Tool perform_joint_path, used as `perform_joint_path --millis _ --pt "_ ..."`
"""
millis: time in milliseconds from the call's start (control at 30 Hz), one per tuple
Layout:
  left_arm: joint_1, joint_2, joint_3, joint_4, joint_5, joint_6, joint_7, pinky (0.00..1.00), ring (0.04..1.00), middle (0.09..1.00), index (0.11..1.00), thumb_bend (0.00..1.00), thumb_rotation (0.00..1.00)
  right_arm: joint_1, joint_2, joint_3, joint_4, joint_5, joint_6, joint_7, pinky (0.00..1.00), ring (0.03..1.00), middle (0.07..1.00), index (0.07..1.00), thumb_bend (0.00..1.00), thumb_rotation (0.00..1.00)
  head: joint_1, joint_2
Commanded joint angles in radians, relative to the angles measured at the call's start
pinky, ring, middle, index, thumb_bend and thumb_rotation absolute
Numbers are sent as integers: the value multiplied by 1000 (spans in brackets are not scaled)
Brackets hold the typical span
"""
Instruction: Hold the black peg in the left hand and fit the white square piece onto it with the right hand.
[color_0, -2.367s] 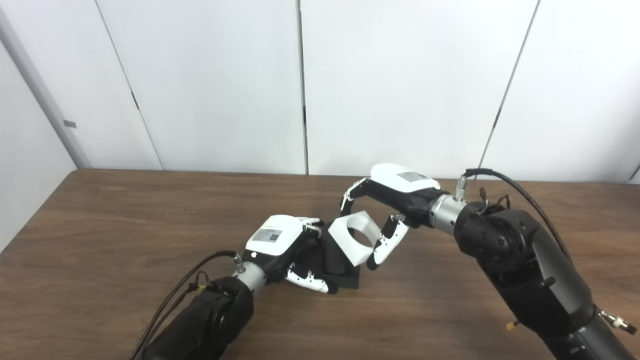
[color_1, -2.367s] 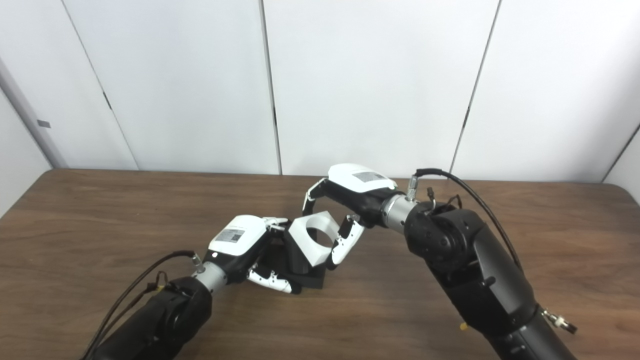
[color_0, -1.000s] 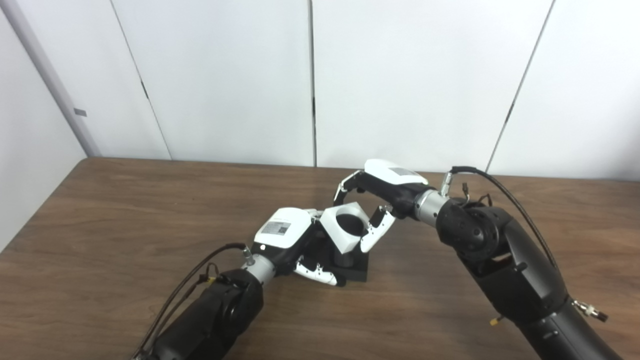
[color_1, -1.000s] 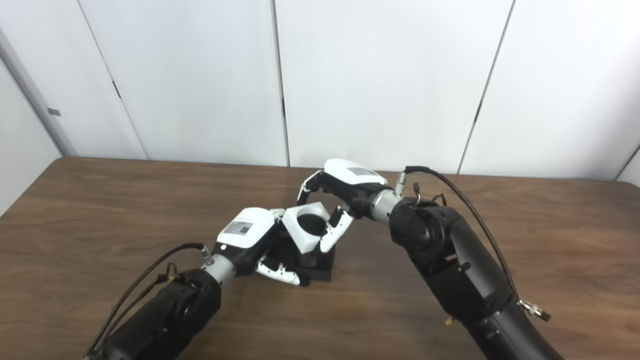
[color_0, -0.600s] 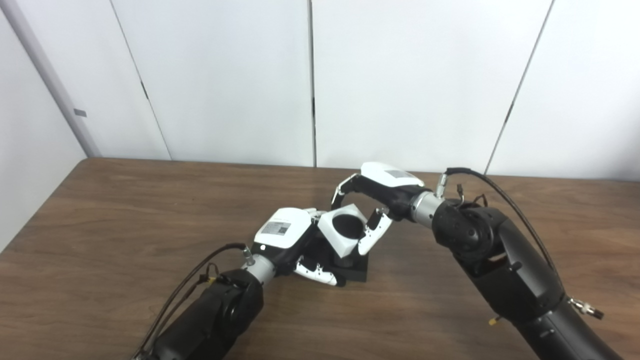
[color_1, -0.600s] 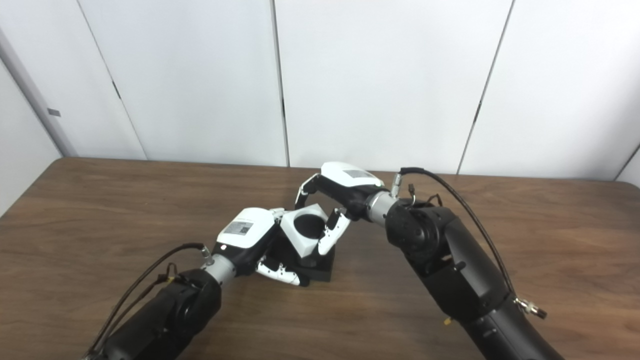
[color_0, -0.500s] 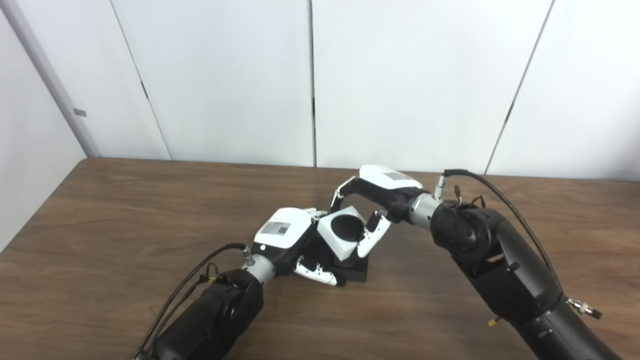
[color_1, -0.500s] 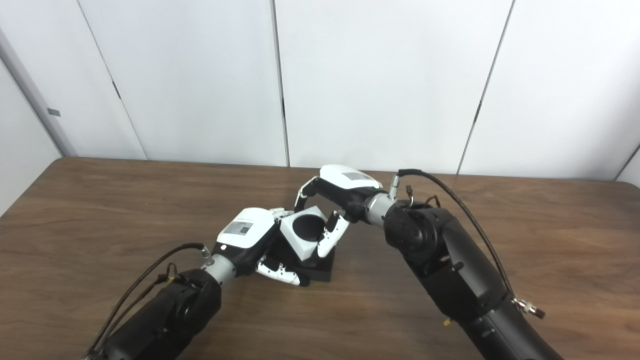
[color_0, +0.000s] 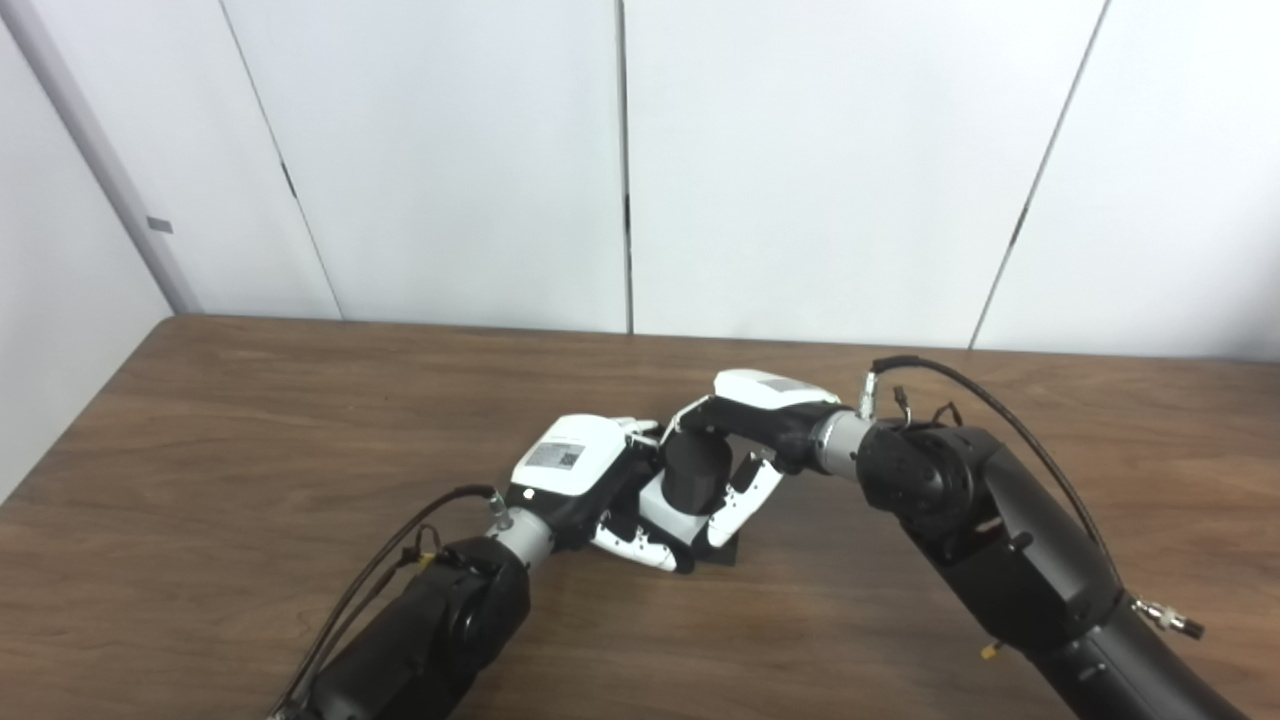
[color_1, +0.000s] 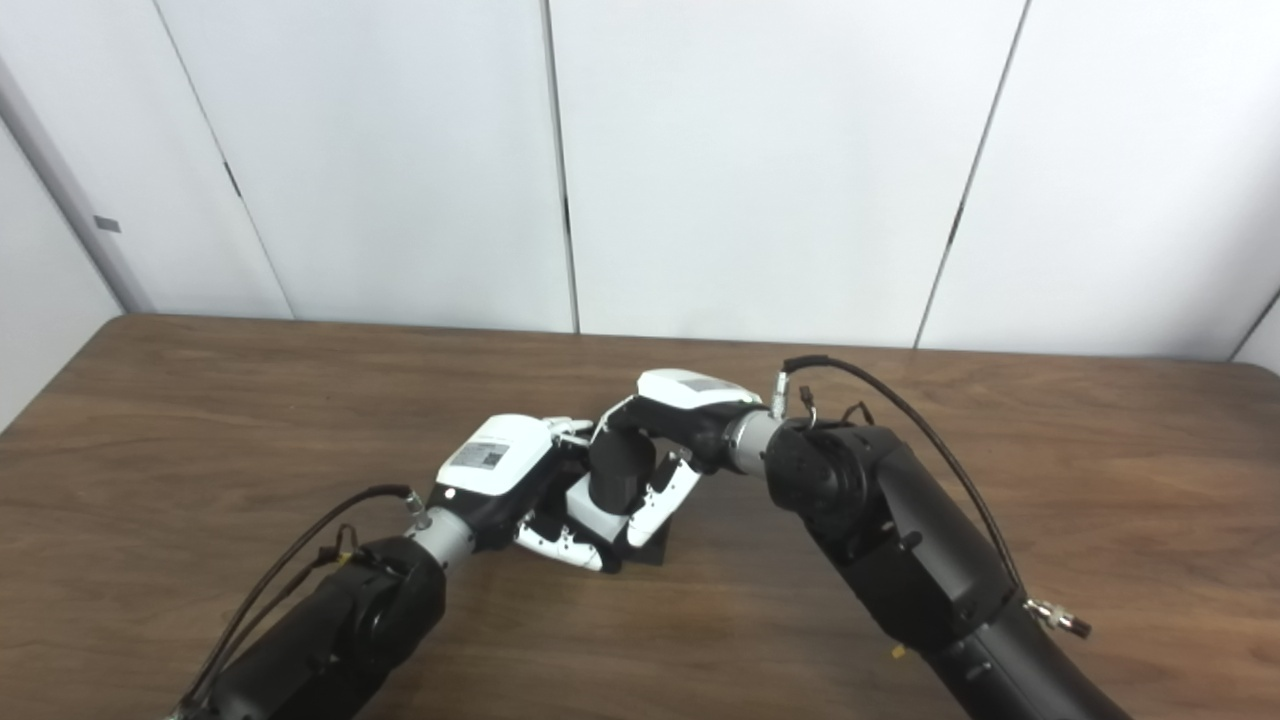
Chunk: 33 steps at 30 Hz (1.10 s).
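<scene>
The black peg (color_0: 697, 468) stands upright on its black square base (color_0: 727, 551) on the brown table (color_0: 300, 420). My left hand (color_0: 575, 478) is shut on the base from the left, its thumb along the front. The white square piece (color_0: 668, 516) sits low around the peg, and the peg's top sticks up through its hole. My right hand (color_0: 765, 415) reaches in from the right and is part open around the white piece, with fingers behind it and the thumb (color_0: 740, 495) on its right side. The same shows in the right eye view, peg (color_1: 620, 468) and white piece (color_1: 590, 518).
White wall panels (color_0: 620, 160) stand behind the table's far edge. Cables run along both forearms, one on the left (color_0: 400, 540) and one on the right (color_0: 980, 400). Bare tabletop lies to the left and right of the hands.
My right hand has come down with the white piece. The piece has slid down over the peg, whose top now shows above it. The left hand has stayed put.
</scene>
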Motion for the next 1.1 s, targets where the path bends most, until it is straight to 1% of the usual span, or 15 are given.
perform_joint_path --millis 0,133,200,300,367,467,600,700,867,967,1067 --pt "64 -26 -79 51 20 5 -135 750 874 877 491 523 73 -53 -8 -19 -28 10 -24 -16 817 855 821 699 893 292 0 0" --pt "65 -25 -75 46 19 6 -137 770 870 876 491 524 72 -52 -8 -23 -33 11 -17 -18 822 858 822 705 891 286 -2 3" --pt "65 -23 -76 46 19 2 -135 768 868 875 490 524 72 -52 -8 -28 -36 12 -16 -21 825 860 824 711 890 281 -3 2" --pt "64 -22 -76 53 20 -5 -129 739 865 872 490 523 73 -51 -12 -41 -38 18 -25 -35 806 851 827 728 887 264 -8 2" --pt "63 -22 -74 58 17 -8 -127 746 866 872 491 523 73 -49 -18 -52 -38 23 -28 -41 805 852 831 739 880 246 -11 2" --pt "62 -21 -74 63 19 -10 -125 764 869 873 491 523 73 -44 -30 -77 -42 38 -35 -50 802 848 831 746 861 212 -12 0" --pt "61 -19 -72 61 17 -3 -134 764 870 873 491 523 72 -39 -54 -114 -56 41 -21 -67 798 842 826 747 842 171 -15 0" --pt "61 -16 -74 57 19 -2 -138 766 871 874 491 523 72 -36 -72 -133 -60 47 -19 -73 795 843 828 753 832 163 -19 0" --pt "64 -11 -70 60 12 -11 -132 773 874 875 490 523 72 -12 -120 -182 -80 53 -9 -84 738 830 818 756 820 149 -23 0" --pt "65 -9 -68 61 9 -15 -129 759 868 871 491 523 72 7 -131 -208 -93 66 -12 -98 720 819 811 754 816 133 -26 1" --pt "66 -5 -68 56 10 -11 -134 761 869 869 491 523 72 35 -137 -242 -103 87 -23 -128 694 800 790 751 815 93 -30 0"
